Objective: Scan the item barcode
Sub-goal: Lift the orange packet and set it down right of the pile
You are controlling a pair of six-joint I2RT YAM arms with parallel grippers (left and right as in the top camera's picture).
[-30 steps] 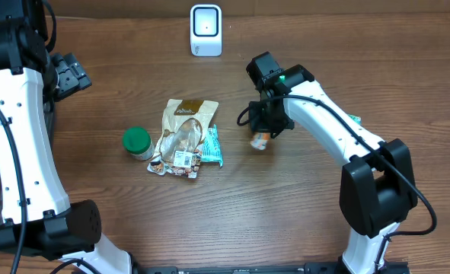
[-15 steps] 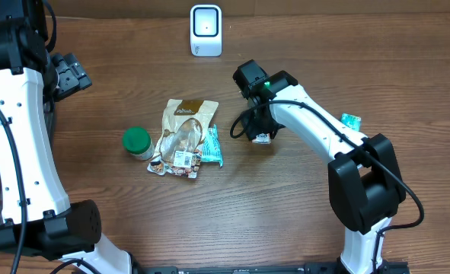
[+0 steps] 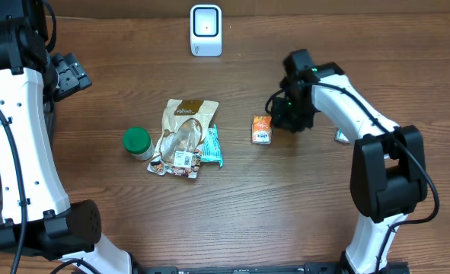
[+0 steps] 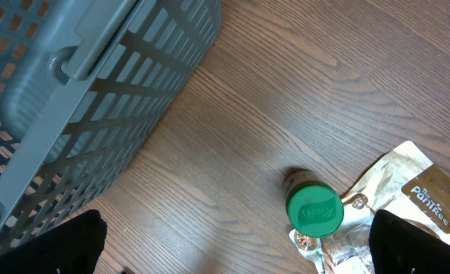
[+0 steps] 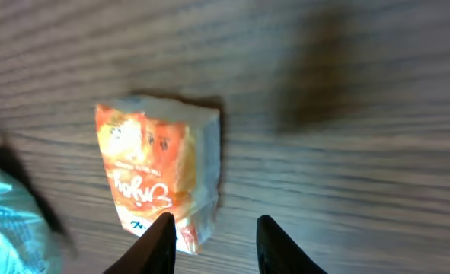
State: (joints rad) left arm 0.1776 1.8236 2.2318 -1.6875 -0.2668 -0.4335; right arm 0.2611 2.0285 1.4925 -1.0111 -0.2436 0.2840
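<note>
**Orange packet on the table, parted fingers below it**

The whole view is blurred. An orange packet [image 5: 157,176] with a white side panel lies flat on the wood-grain table [image 5: 362,175], a little toward 9 o'clock from the middle. Its print reads upside down and is smeared, but the large word 'Enjoy' can be made out. At 6 o'clock the two dark tips of the right fingers [image 5: 162,245] rise from the edge, standing apart with bare wood between them. The tip nearer 7 o'clock overlaps the packet's lower edge; whether they touch is unclear. A teal wrapper [image 5: 7,228] shows at 8 o'clock, cut by the frame. A soft dark shadow [image 5: 323,76] lies toward 1 o'clock.
</note>
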